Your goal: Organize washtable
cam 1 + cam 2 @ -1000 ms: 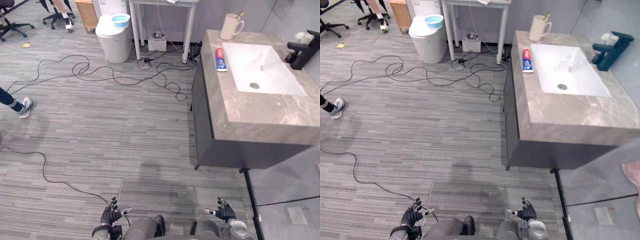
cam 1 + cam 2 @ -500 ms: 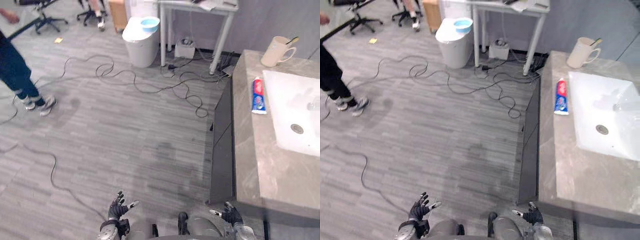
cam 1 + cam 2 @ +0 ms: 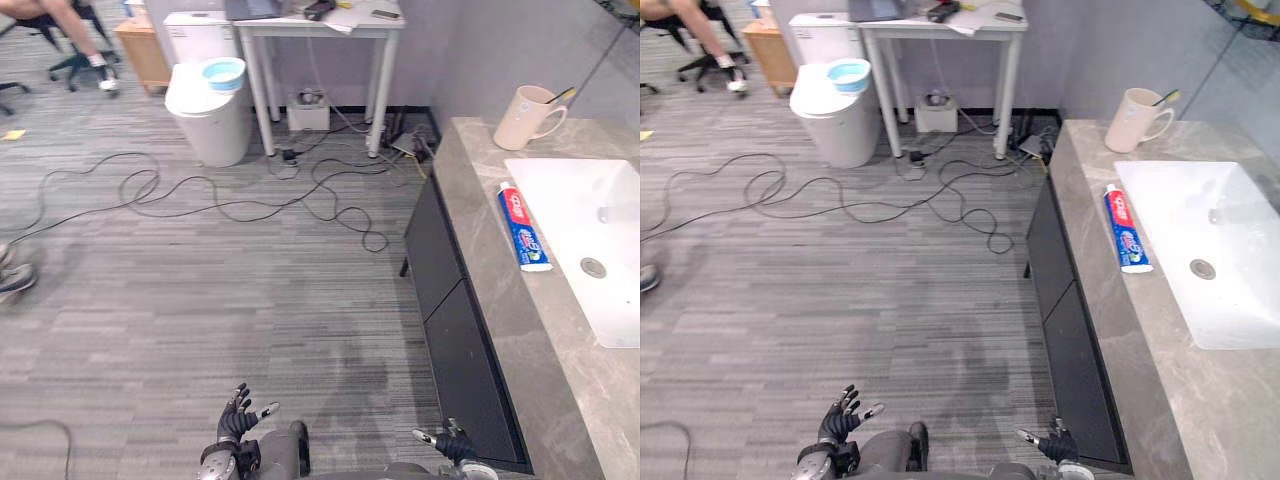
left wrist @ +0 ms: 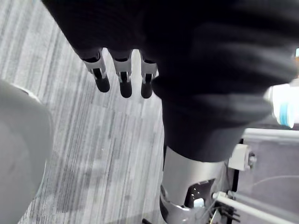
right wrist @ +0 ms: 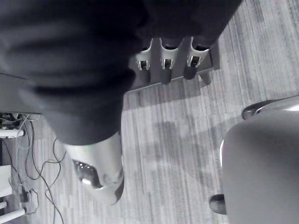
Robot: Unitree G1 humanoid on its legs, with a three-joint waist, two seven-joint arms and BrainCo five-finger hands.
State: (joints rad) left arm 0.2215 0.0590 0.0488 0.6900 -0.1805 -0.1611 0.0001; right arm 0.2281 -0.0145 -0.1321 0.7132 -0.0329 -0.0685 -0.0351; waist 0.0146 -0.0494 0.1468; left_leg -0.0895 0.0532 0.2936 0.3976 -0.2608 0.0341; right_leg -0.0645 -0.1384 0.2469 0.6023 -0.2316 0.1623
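Toothpaste tube [image 3: 524, 233] lies flat on the grey desk [image 3: 530, 335] in your left eye view, just beside the white basin [image 3: 590, 215]. A cream mug [image 3: 527, 117] holding a toothbrush stands upright at the far corner. Your right eye view shows both hands low over the floor, the left hand [image 3: 837, 422] well apart from the desk and the right hand [image 3: 1055, 445] near its dark front. Your left wrist view has its fingers [image 4: 102, 77] straight and released, grasping nothing, above the grey floor. Your right wrist view shows those fingers [image 5: 167, 63] likewise released and empty.
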